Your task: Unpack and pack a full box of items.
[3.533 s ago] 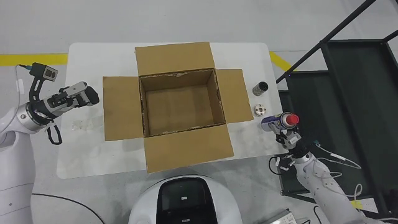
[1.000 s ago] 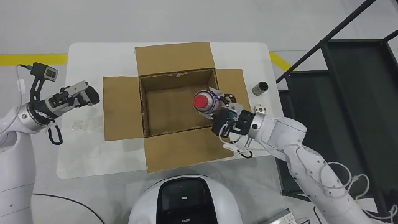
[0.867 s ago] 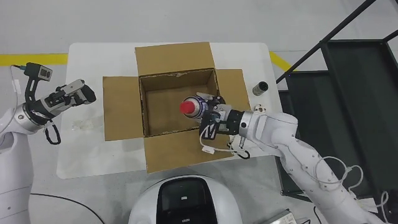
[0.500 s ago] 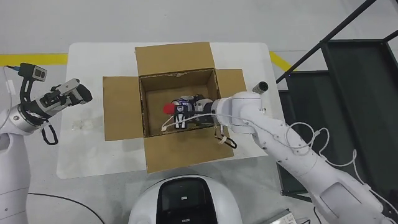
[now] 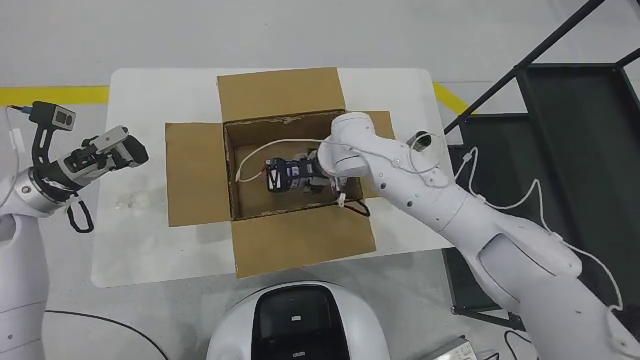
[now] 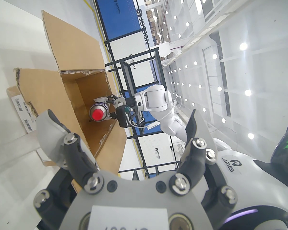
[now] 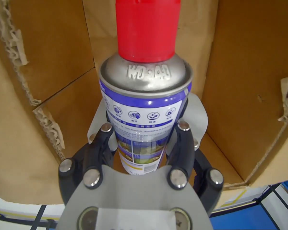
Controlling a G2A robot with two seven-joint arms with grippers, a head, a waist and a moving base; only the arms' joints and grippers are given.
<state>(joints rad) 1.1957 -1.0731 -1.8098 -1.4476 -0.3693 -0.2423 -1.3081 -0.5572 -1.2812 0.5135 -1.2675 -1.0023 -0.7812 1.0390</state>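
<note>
Lowered into the box (image 5: 195, 175), right hand (image 7: 145, 130) grips the spray can (image 7: 144, 82) (base hidden); left hand (image 6: 121, 123) spread.

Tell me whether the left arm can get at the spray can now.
Probably not. The spray can is down inside the cardboard box, clamped by the right gripper, while the open left gripper hangs beyond the box's wall and flap.

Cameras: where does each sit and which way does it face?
Top view: above the arms, looking down at table and open box; both arms show.
Left wrist view: on that wrist, looking past the open left gripper into the box.
Right wrist view: on that wrist, above the box, facing the can in the right gripper.
Shared: both wrist views show the can.
</note>
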